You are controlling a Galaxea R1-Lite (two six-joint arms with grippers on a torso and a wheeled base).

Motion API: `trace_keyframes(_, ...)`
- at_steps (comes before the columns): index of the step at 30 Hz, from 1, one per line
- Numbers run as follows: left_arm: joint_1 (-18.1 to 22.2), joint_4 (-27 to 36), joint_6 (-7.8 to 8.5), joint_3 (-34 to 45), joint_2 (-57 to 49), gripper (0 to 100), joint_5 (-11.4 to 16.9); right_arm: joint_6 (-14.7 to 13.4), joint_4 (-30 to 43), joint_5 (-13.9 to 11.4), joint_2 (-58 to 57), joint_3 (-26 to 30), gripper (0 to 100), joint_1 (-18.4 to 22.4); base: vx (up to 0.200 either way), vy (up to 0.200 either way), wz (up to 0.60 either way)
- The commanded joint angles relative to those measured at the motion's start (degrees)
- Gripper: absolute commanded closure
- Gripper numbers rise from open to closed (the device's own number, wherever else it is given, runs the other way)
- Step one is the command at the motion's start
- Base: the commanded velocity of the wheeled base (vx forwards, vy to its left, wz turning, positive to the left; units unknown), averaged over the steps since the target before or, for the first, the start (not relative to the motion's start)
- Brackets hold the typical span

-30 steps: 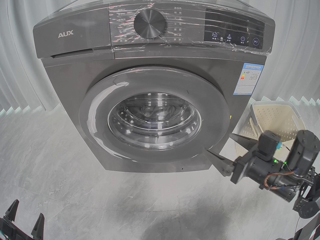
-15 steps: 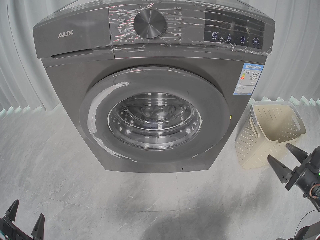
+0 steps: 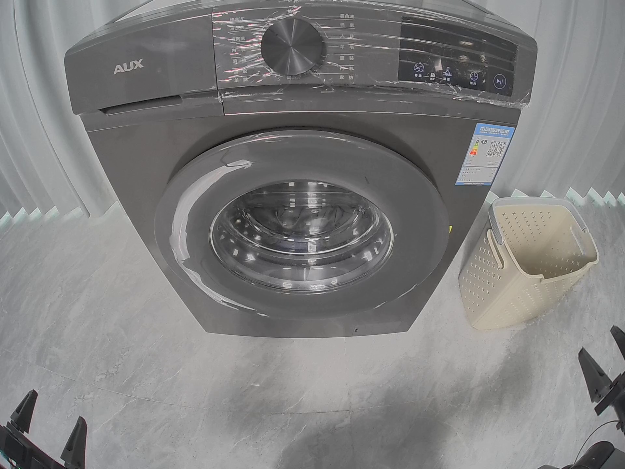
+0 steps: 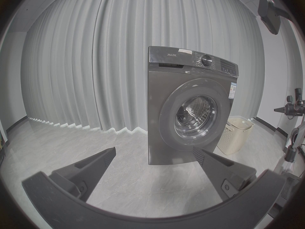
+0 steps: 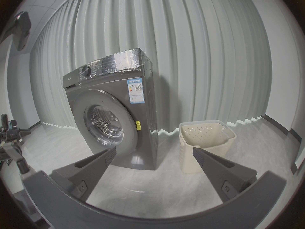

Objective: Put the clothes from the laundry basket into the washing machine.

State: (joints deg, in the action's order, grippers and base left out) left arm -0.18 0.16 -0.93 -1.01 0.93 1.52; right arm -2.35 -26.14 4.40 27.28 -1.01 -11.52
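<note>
While the washing machine stands shut on the grey marbled floor before a pleated curtain, I see the laundry basket just right of it. My right gripper, jaws apart, has drawn back from the door to the near right; my left gripper stays spread, near left.

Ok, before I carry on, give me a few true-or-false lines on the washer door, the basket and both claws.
1. The washer door is shut. True.
2. The basket holds no clothes that can be seen. True.
3. The basket stands to the left of the washer. False: it stands to the washer's right.
4. The right claw grips a shirt. False: it is open and empty.
5. The left claw is open. True.
</note>
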Motion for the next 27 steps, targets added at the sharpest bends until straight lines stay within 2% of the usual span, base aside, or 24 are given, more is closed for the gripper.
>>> trace_keyframes(1, 0.0, 0.0, -0.13, 0.9, -0.9, 0, 0.0, 1.5, 14.0, -1.5, -22.2, 1.0, 0, 6.6, 0.0, 0.0, 0.0)
trace_keyframes(4, 0.0, 0.0, -0.04, 0.9, -0.9, 0, 0.0, 1.6, 17.5, -3.2, -25.1, 1.0, 0, 10.0, 0.0, 0.0, 0.0)
trace_keyframes(5, 0.0, 0.0, -0.13, 0.9, -0.9, 0, 0.0, 1.6, 20.7, -5.0, -27.3, 1.0, 0, 11.7, 0.0, 0.0, 0.0)
trace_keyframes(6, 0.0, 0.0, -0.13, 0.9, -0.9, 0, 0.0, 1.4, 22.4, -5.4, -27.3, 1.0, 0, 11.7, 0.0, 0.0, 0.0)
trace_keyframes(11, 0.0, 0.0, -0.48, 0.9, -0.9, 0, -0.1, 1.1, 22.0, -3.3, -27.3, 1.0, 0, 11.5, 0.0, 0.0, 0.0)
trace_keyframes(13, 0.0, 0.0, -0.48, 0.9, -0.9, 0, -0.1, 0.4, 24.6, -1.7, -27.3, 1.0, 0, 11.5, 0.0, 0.0, 0.0)
trace_keyframes(17, 0.0, 0.0, -0.48, 0.9, -0.9, 0, -0.1, 0.4, 25.4, -2.7, -27.3, 1.0, 0, 11.4, 0.0, 0.0, 0.0)
trace_keyframes(24, 0.0, 0.0, -0.3, 0.9, -0.9, 0, -0.1, 2.4, 26.0, -3.5, -27.3, 1.0, 0, 11.6, 0.0, 0.0, 0.0)
trace_keyframes(27, 0.0, 0.0, -0.66, 0.9, -0.9, 0, -0.2, 1.6, 26.0, -3.6, -27.3, 1.0, 0, 11.5, 0.0, 0.0, 0.0)
